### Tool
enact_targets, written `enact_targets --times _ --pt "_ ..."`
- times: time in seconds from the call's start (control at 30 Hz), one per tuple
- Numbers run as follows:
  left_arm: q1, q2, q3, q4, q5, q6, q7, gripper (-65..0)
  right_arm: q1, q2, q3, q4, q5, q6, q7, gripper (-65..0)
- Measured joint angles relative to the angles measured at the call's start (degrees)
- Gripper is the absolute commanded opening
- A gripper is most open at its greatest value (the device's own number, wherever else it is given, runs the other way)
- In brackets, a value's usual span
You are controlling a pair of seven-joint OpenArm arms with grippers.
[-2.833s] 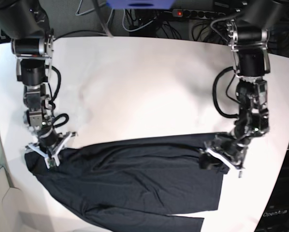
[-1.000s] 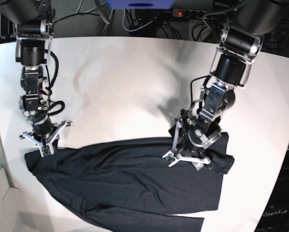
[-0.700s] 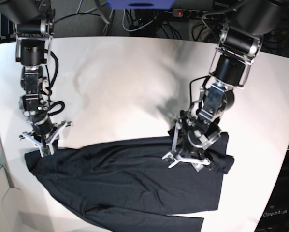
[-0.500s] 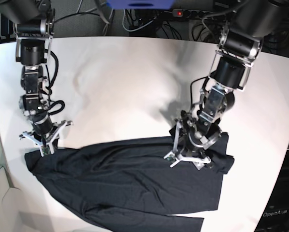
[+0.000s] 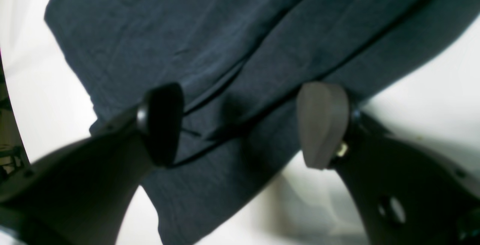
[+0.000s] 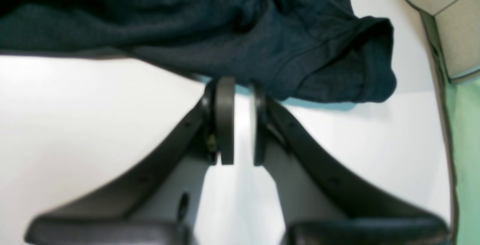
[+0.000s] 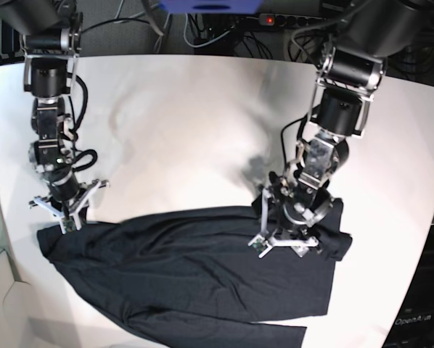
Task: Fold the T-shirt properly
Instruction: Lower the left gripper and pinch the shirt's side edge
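Your black T-shirt (image 7: pixel 195 279) lies spread across the near half of the white worktop (image 7: pixel 195 130), running from the near left corner to past the middle on the right, with one sleeve trailing toward the near edge. Your left gripper (image 7: pixel 287 246), on the right side of the base view, hangs over the shirt's far right part, close to its far hem. From the left wrist camera, the left gripper (image 5: pixel 240 125) has its fingers (image 5: pixel 322 125) spread wide apart with nothing between them, and folds of the T-shirt (image 5: pixel 240 42) run diagonally beneath both tips; whether the tips actually touch the cloth is hard to tell. Your right gripper (image 7: pixel 63 216), on the left side of the base view, sits at the shirt's far left corner. From the right wrist camera, the right gripper (image 6: pixel 240 123) shows its fingers (image 6: pixel 225 121) drawn nearly together, with a thin strip of white worktop (image 6: pixel 93 117) visible in the slit. The rumpled edge of the T-shirt (image 6: pixel 262 39) lies right at the fingertips, but you cannot tell whether any cloth is pinched there. A bunched lump of fabric sits just right of those tips.
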Motion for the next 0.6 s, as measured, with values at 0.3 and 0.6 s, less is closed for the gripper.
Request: enact_targets --times 0.3,0.6 --pt "0.0 0.0 0.0 -0.1 0.0 0.1 0.0 -48.2 0.0 0.0 0.0 0.0 0.0 0.0 0.0 -59.5" --pt "0.0 0.1 -0.4 -0.1 0.0 0.1 0.0 -60.5 0.0 0.0 0.0 0.0 0.0 0.0 0.0 -59.5"
